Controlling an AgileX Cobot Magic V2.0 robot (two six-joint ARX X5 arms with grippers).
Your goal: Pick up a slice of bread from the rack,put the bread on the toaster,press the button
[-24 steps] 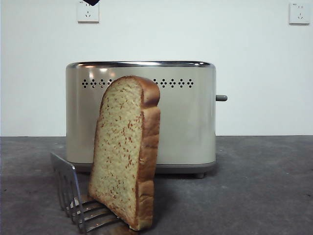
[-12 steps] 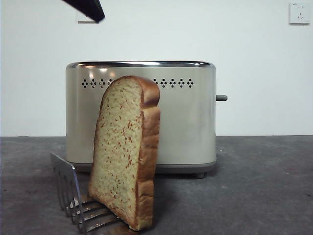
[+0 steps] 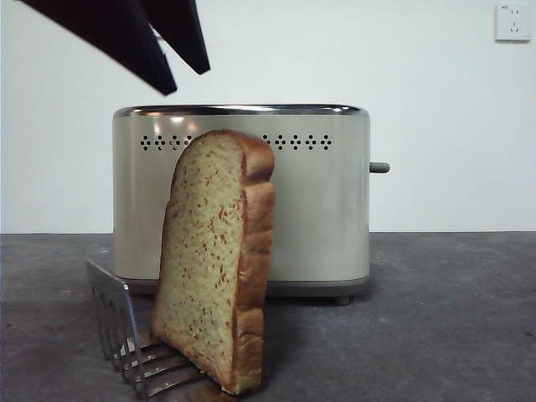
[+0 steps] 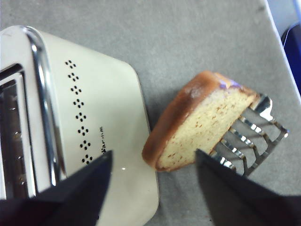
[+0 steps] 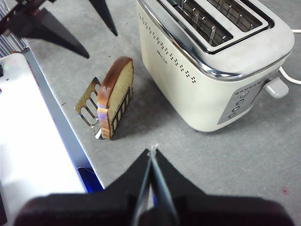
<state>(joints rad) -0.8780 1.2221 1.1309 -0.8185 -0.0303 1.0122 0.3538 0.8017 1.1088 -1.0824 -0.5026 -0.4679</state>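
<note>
The slice of bread stands on edge in the low steel rack, leaning in front of the cream toaster. The grey button sticks out of the toaster's right side. My left gripper hangs open above and left of the bread, apart from it. In the left wrist view its open jaws frame the bread and rack beside the toaster. My right gripper is shut and empty, held high over the table, away from the bread, toaster and button.
A white wall socket sits at the upper right. In the right wrist view a white slab with a blue edge borders the table beside the rack. A white cable runs behind the toaster.
The left gripper has come down into the front view from the top left; both of its jaws now show, larger and nearer the bread. Bread, rack and toaster have not moved.
</note>
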